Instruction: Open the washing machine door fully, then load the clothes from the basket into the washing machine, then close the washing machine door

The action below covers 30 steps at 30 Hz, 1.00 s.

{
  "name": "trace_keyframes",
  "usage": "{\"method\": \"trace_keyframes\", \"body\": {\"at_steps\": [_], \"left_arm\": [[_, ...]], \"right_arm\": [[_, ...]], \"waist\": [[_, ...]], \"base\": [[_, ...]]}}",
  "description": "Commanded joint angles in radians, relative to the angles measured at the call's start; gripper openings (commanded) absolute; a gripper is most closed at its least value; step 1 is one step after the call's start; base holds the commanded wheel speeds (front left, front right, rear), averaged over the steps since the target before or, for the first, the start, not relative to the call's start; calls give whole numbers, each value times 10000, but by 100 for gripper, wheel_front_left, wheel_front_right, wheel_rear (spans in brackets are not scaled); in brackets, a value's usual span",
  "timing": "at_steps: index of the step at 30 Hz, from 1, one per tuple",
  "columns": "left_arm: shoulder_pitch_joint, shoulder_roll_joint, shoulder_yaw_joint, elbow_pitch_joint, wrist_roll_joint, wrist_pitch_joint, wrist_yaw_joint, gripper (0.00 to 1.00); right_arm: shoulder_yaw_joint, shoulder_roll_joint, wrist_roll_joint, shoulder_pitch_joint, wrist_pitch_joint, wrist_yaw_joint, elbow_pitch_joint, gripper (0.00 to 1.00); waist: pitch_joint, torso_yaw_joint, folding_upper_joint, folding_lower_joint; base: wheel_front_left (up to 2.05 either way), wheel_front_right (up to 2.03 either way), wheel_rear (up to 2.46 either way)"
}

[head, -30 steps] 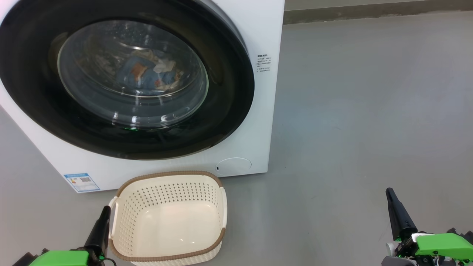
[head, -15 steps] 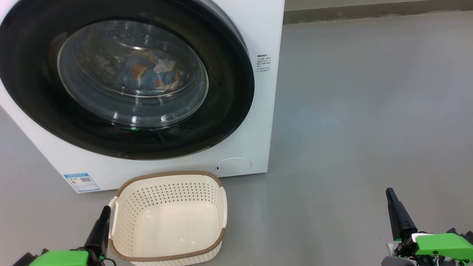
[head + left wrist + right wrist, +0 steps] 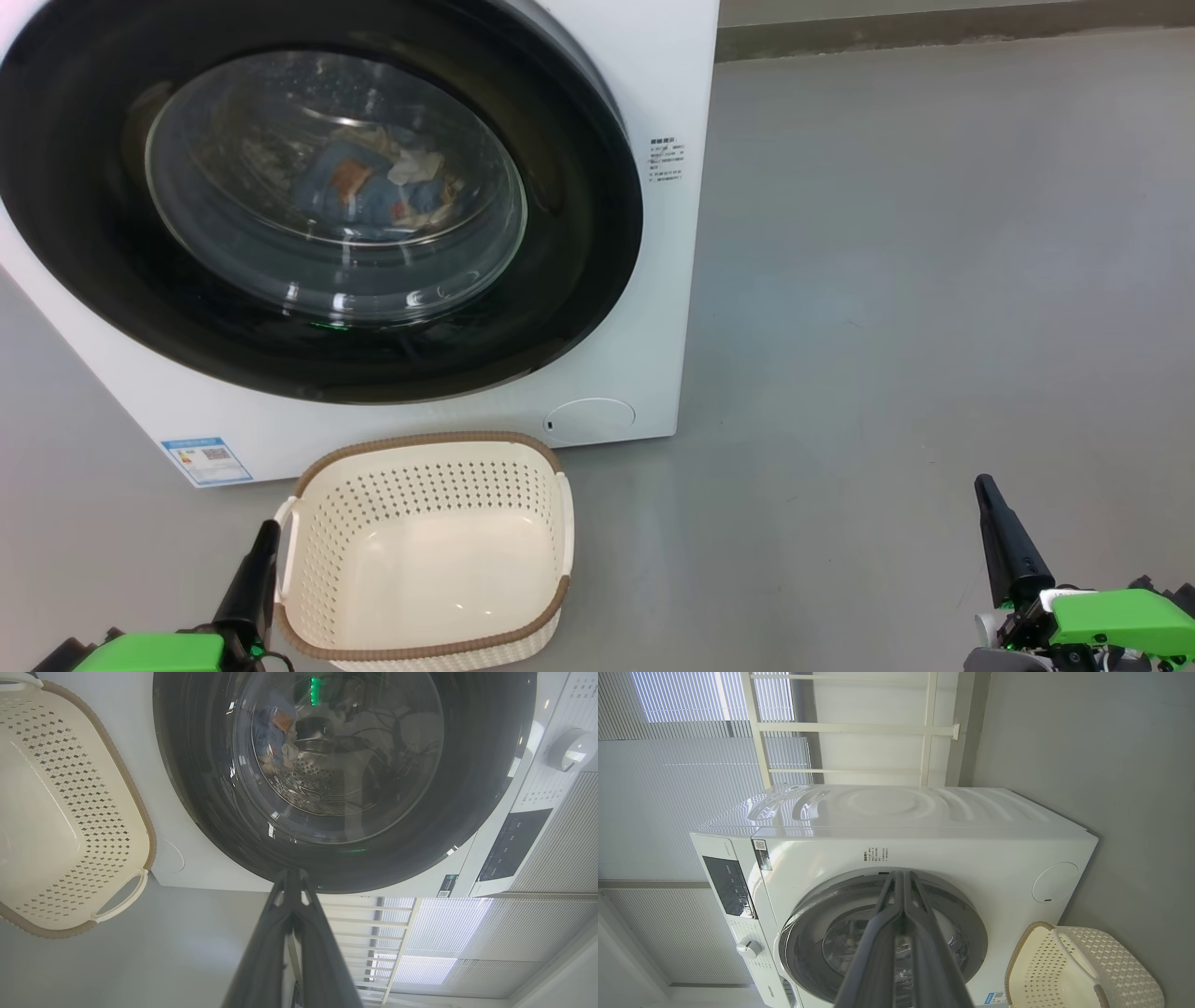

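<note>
On the grey floor in front of the robot stands the white washing machine. The washing machine door is shut, its glossy black rim lying flat against the front panel. Behind the bulging glass, the clothes lie in the steel drum as a small light-blue bundle with orange-brown and white patches. A blue label sits at the lower left corner of the front, and a round cap at the lower right.

The basket rests on the floor just in front of the machine, below the door, with its brown rim near the white panel and its bare cream bottom showing.

The left gripper hangs at the lower left of the head view, just beside the basket's left handle. Its two dark fingers are pressed together with nothing between them, and in the left wrist view they point toward the lower edge of the door rim.

The right gripper hangs at the lower right, over bare floor and well apart from the basket and the machine. Its fingers are likewise closed on each other and hold nothing. In the right wrist view they point toward the machine's front, where a control knob shows on the panel.
</note>
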Motion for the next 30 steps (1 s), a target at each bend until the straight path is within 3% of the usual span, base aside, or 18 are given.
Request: {"method": "trace_keyframes", "body": {"at_steps": [1, 30], "left_arm": [[-414, 105, 350, -195, -74, 28, -29, 0], [-414, 105, 351, -195, -74, 28, -29, 0]], "right_arm": [[237, -76, 37, -396, 77, -11, -267, 0], [238, -76, 38, -396, 76, -11, -267, 0]], "waist": [[0, 0, 0, 0], [0, 0, 0, 0]], "base": [[0, 0, 0], [0, 0, 0]]}}
